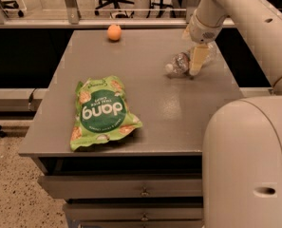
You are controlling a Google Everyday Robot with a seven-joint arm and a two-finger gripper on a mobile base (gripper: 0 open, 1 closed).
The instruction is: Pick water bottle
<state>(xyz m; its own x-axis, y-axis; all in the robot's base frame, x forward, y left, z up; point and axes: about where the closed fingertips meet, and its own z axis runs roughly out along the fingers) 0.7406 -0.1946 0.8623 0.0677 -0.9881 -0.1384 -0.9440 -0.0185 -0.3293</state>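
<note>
Jaws wide or narrow? Wide. The gripper points down at the far right part of the table, right at the water bottle. The bottle lies on its side, white cap to the left, and runs across under the gripper (the only arm here). It looks clear and bumpy.

You have one table in front of you, and three loose things on it: one water bottle, one green snack bag and one small orange ball. You have one arm with one gripper, which sits at the bottle near the table's far right side. Below the tabletop you can count three drawer fronts, the upper two each with one small knob
</note>
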